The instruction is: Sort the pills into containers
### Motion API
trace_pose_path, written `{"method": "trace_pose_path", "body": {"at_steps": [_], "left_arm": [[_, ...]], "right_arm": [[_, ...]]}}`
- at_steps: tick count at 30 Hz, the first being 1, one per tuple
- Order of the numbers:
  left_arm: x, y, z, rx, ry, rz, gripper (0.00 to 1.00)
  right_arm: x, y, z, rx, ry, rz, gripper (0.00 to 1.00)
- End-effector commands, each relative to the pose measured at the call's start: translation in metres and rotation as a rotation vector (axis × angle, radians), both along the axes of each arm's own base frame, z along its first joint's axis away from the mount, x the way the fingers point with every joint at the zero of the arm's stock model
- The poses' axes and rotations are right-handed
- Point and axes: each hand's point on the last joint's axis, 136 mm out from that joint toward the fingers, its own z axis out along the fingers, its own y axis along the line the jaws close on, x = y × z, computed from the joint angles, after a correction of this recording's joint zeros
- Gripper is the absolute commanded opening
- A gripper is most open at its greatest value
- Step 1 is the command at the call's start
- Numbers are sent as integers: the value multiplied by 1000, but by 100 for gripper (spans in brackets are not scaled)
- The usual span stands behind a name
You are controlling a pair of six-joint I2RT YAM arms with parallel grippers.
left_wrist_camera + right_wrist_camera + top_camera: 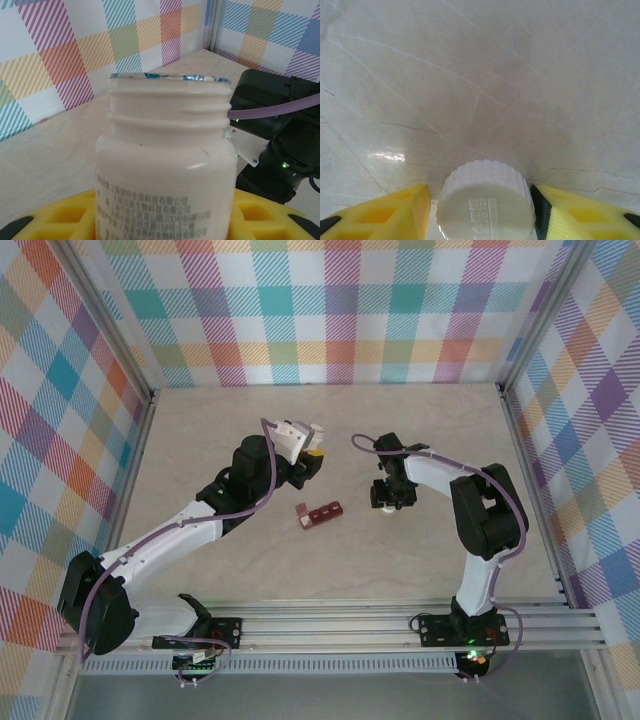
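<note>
Dark red-brown four-compartment plastic container strip, long axis 3-to-9 o'clock, lies at 5 o'clock from the left gripper, which clamps an uncapped white plastic bottle, and at 8 o'clock from the right gripper, which has a ribbed white cap between its still open fingers; both look about equally near.

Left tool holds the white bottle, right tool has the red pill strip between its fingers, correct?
Not quite. The right tool has the white cap between its fingers, as the right wrist view shows; the left tool holds the white bottle.
</note>
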Motion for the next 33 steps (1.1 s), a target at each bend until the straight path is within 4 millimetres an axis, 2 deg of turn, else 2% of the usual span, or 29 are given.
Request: {"method": "trace_pose_path", "body": {"at_steps": [1,9,19,33], "left_arm": [[-5,-6,9,-18,-30,-22,0],[-5,-7,11,-25,-33,-25,0],[-5,-7,10,-18,-30,-28,0],[-3,-10,2,-73,3,-18,0]], "right_arm": [[3,0,-2,-2,1,13,54],[-1,-1,-1,8,-1,16,44],[-6,-2,-6,13,5,18,43],[2,12,44,112,-66,-2,39]]}}
